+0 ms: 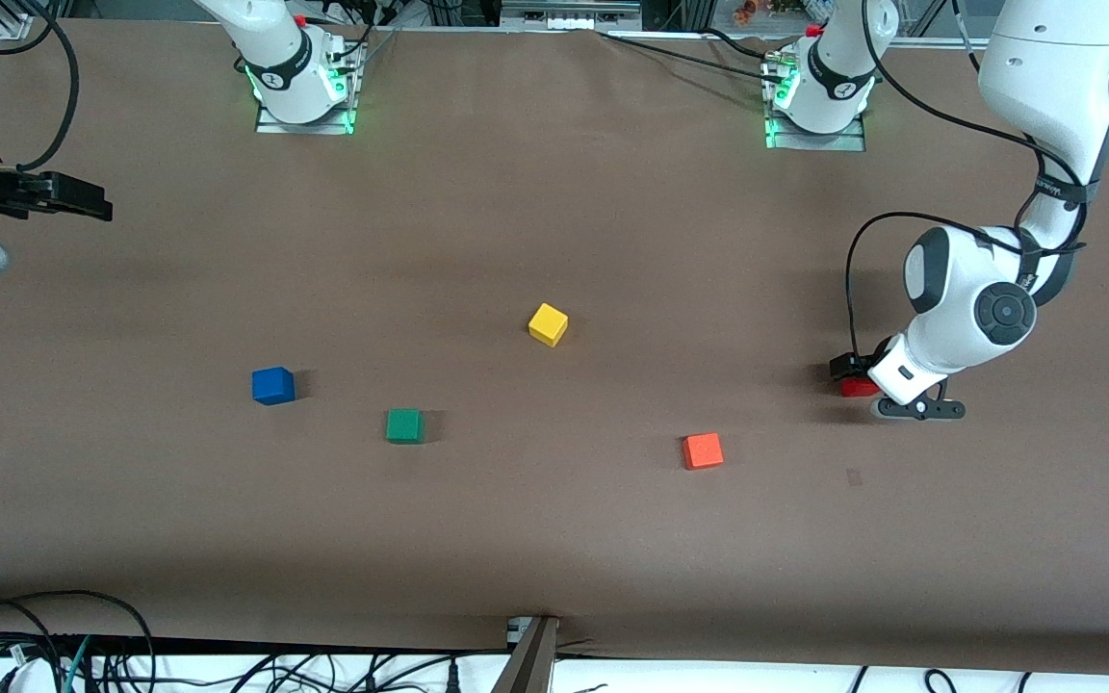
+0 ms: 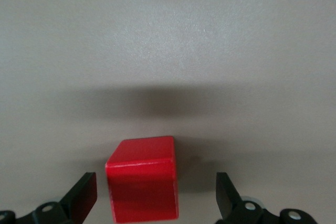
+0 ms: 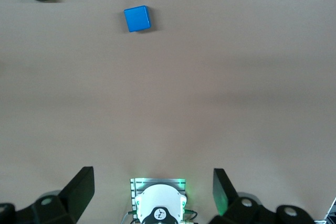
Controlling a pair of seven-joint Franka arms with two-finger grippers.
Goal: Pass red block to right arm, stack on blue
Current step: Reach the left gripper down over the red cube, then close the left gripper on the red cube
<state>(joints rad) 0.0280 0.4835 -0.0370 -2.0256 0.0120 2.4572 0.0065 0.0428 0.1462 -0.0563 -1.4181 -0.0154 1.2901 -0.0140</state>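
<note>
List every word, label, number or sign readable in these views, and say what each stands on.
None can be read.
Left arm: small print on a black strap, too small to read.
Arm bases: a round emblem on each, no legible letters.
Red block, blue block, green block, yellow block, orange block: plain faces, no markings.

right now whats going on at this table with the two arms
The left hand is down at the table with its fingers open on either side of the red block, not yet gripping it. The right hand waits open, up at its own end of the table. The blue cube sits alone, nothing stacked on it.
</note>
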